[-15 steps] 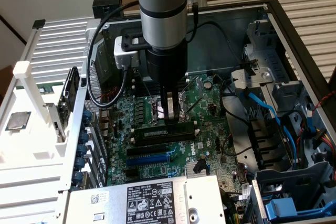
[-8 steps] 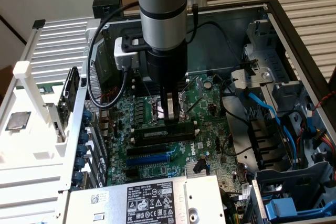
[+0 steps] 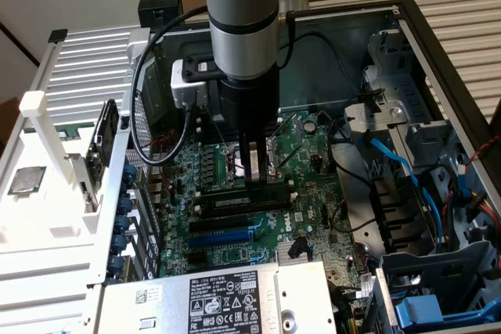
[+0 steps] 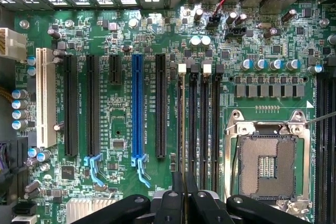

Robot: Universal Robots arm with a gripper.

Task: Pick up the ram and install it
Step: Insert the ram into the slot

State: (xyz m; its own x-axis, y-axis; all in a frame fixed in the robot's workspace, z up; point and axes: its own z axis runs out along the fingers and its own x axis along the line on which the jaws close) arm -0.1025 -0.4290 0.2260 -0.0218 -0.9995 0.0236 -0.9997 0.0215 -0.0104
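– Down inside the open computer case point(image 3: 438, 44), over the motherboard point(image 4: 121, 114), where is the ram point(image 3: 235, 202) sitting?

– It is standing on edge in one of the four memory slots point(image 4: 202, 124). It is occupying the one nearest the long black expansion slot point(image 4: 160, 103) and farthest from the processor socket point(image 4: 266, 166). The hand point(image 3: 252, 181) is reaching straight down onto it at about mid-length.

– What is the hand doing?

– It is pinching narrow. In the wrist view the two fingers point(image 4: 177, 187) are lying close together, and the thin top edge of the stick point(image 4: 181, 129) is running between them. I am reading that as a grip on the ram. Whether the stick is sitting fully home in the slot, I cannot tell.

– How is it looking?

– From the exterior view it is showing as a long, flat, dark stick with a pale greenish strip along its face, about as long as the slot. Edge-on from the wrist it is showing as little more than a greenish-gold line.

– How are you expecting it to handle?

– I am judging it light and stiff, but thin and fragile. It will not be flexing, though it could be tipping end to end if it is held off-centre. Holding the two flat faces near the top edge, at mid-length, is looking right. That is keeping the fingers off the contact edge and spreading any push evenly along the slot.
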